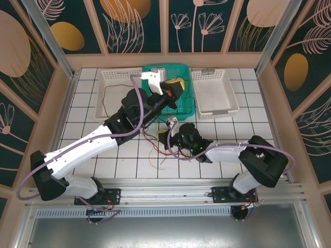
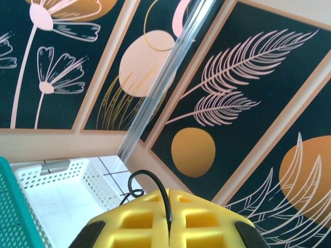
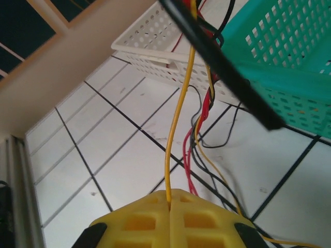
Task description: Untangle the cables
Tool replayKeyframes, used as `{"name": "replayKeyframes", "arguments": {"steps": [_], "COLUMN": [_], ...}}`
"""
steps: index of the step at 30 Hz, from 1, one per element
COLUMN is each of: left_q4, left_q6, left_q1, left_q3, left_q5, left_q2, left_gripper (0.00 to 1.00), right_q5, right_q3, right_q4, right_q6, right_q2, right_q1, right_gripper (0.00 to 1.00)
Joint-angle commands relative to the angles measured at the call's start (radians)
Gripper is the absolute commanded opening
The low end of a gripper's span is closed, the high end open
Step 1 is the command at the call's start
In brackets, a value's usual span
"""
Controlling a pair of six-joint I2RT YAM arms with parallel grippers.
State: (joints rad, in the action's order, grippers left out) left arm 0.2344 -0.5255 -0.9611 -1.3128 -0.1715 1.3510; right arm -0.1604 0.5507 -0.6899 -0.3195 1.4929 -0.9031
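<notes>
The cables are a bundle of thin red [image 3: 187, 170], yellow [image 3: 178, 119] and black [image 3: 227, 144] wires, hanging and trailing over the white tiles in front of the teal basket [image 1: 187, 109]. My right gripper [image 3: 169, 202] is shut on the yellow cable, which runs taut up from its yellow pads. In the top view this gripper [image 1: 164, 137] sits low at mid table among loose wires [image 1: 155, 151]. My left gripper [image 2: 169, 227] is shut on a black cable [image 2: 155, 181] that curls out of its pads. It is raised over the teal basket [image 1: 177, 85].
Two white perforated baskets flank the teal one, on the left [image 1: 116, 95] and on the right [image 1: 214, 93]. A red wire lies in the left white basket. Patterned walls enclose the table. A black bar [image 3: 227, 72] crosses the right wrist view.
</notes>
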Motion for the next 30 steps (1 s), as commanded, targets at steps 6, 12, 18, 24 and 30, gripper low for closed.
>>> {"name": "replayKeyframes", "arguments": {"steps": [6, 12, 18, 24, 30], "left_q4": [-0.043, -0.124, -0.182, -0.223, -0.252], "left_q6": [0.084, 0.160, 0.232, 0.289, 0.329], "left_q1": [-0.001, 0.003, 0.009, 0.016, 0.021], "left_q3": [0.030, 0.034, 0.006, -0.023, -0.052], "left_q5": [-0.102, -0.185, -0.248, -0.288, -0.323], "left_q2": [-0.147, -0.229, -0.272, -0.294, -0.317], "left_gripper": [0.00, 0.00, 0.00, 0.00, 0.00], "right_q5": [0.118, 0.221, 0.248, 0.243, 0.200], "right_q3": [-0.157, -0.277, -0.332, -0.343, -0.357], "right_q4": [0.075, 0.234, 0.461, 0.622, 0.704], "right_q6": [-0.045, -0.151, -0.289, -0.371, -0.422], "right_q2": [-0.173, -0.369, -0.534, -0.653, -0.706], "right_q1": [0.005, 0.063, 0.213, 0.350, 0.513], "right_gripper": [0.00, 0.00, 0.00, 0.00, 0.00]}}
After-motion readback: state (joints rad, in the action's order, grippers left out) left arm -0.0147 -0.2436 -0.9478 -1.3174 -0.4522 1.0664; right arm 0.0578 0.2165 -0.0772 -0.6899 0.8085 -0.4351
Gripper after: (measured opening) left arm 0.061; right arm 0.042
